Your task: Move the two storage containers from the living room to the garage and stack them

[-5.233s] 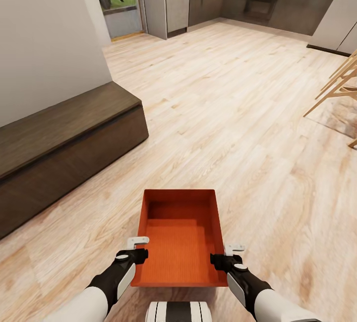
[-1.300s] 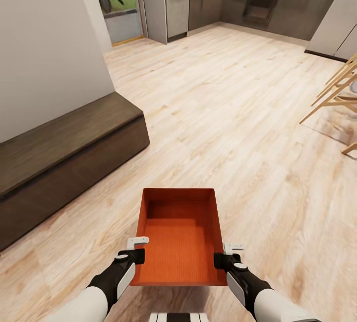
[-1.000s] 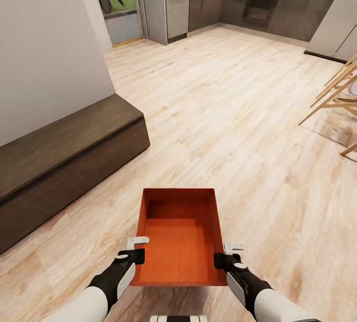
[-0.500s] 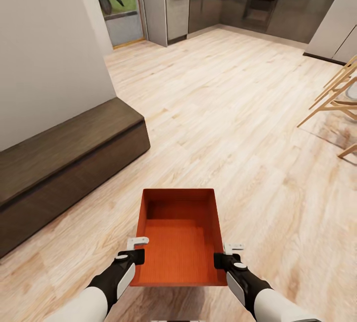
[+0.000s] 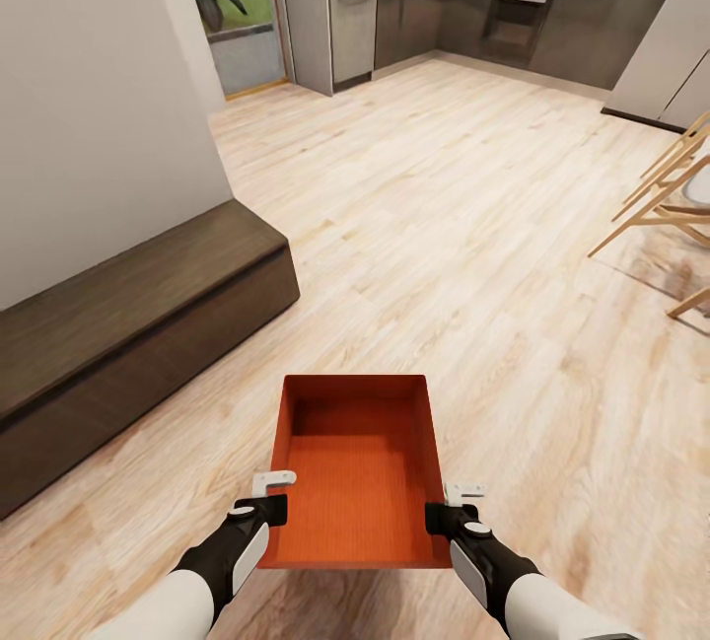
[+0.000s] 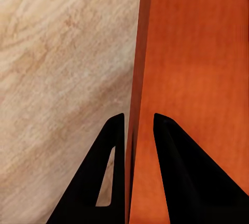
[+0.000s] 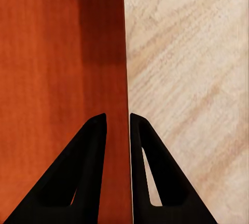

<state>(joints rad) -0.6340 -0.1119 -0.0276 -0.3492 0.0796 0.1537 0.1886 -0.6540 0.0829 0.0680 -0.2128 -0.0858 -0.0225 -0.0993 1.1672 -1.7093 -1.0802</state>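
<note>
Each pincer, left (image 5: 273, 494) and right (image 5: 446, 505), grips a side wall of the storage container (image 5: 355, 482) above open wood-plank floor (image 5: 473, 255).

Both arms reach forward and slightly inward, black wrists ahead of white forearms. The left gripper (image 5: 273, 494) has its jaws closed on the left wall of the orange-red bin (image 5: 357, 482); the right gripper (image 5: 449, 505) clamps the right wall, one finger (image 7: 88, 172) inside, one outside.
</note>
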